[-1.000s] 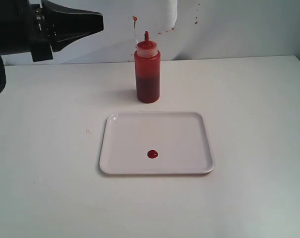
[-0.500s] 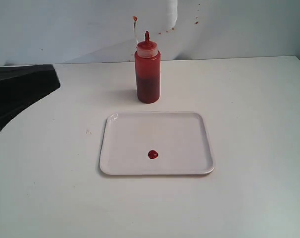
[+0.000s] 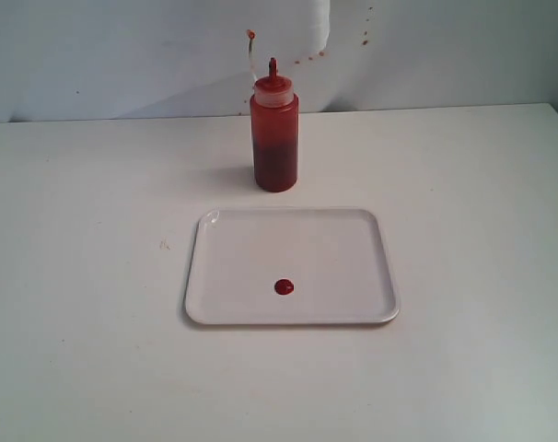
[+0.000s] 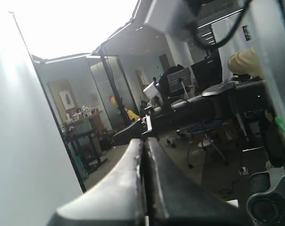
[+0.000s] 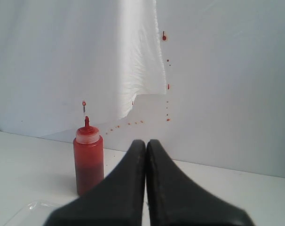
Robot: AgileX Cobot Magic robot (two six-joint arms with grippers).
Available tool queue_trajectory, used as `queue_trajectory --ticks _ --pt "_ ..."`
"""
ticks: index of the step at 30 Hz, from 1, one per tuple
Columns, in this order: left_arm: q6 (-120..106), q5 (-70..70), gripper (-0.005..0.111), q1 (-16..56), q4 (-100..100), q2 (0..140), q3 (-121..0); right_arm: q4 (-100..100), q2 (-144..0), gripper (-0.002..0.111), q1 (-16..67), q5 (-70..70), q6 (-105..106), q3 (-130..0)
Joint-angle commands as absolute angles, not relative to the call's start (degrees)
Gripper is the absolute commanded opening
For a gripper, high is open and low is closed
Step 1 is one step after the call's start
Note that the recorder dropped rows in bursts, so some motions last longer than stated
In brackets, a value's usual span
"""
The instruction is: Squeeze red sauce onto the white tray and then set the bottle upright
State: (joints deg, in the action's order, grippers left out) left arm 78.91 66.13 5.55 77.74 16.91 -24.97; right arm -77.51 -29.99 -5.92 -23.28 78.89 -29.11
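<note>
The bottle (image 3: 274, 138) stands upright on the table just behind the white tray (image 3: 233, 258), its red-stained nozzle up and its thin cap tether sticking out to the side. A small round blob of red sauce (image 3: 284, 286) lies on the tray near its front edge. No arm shows in the exterior view. My right gripper (image 5: 146, 141) is shut and empty, facing the bottle (image 5: 88, 157) from a distance, with a tray corner (image 5: 27, 209) low in that view. My left gripper (image 4: 143, 141) is shut and empty, pointing away into the room.
A white backdrop (image 3: 426, 51) with small reddish specks rises behind the table. The white table (image 3: 463, 184) stretches around tray and bottle. In the left wrist view a black arm (image 4: 203, 106), office chairs and shelves fill the room beyond.
The left arm, at the upper left of the exterior view a second ago, moved to the left edge and has left the picture. Bottle, tray and sauce have not moved.
</note>
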Motion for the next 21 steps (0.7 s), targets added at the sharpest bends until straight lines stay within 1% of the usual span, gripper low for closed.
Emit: queue_trajectory --ticks 1,6,9,15,21 --pt "79.2 67.5 0.000 5.5 77.8 12.3 -24.6 -77.5 -29.6 0.000 -6.1 -23.4 78.7 -28.8" --pt "79.4 67.3 0.000 5.5 77.6 9.7 -24.6 -77.5 -29.6 0.000 -6.1 -23.4 78.7 -28.8" --pt "80.5 70.0 0.000 5.5 77.8 9.5 -24.6 -77.5 -29.6 0.000 -6.1 -23.4 78.7 -28.8" --pt "80.5 70.0 0.000 5.5 77.9 9.3 -24.6 -77.5 -29.6 0.000 -6.1 -23.4 78.7 -28.8" --pt "82.7 59.1 0.000 5.5 70.3 9.3 -24.6 -77.5 -29.6 0.000 -6.1 -23.4 78.7 -28.8"
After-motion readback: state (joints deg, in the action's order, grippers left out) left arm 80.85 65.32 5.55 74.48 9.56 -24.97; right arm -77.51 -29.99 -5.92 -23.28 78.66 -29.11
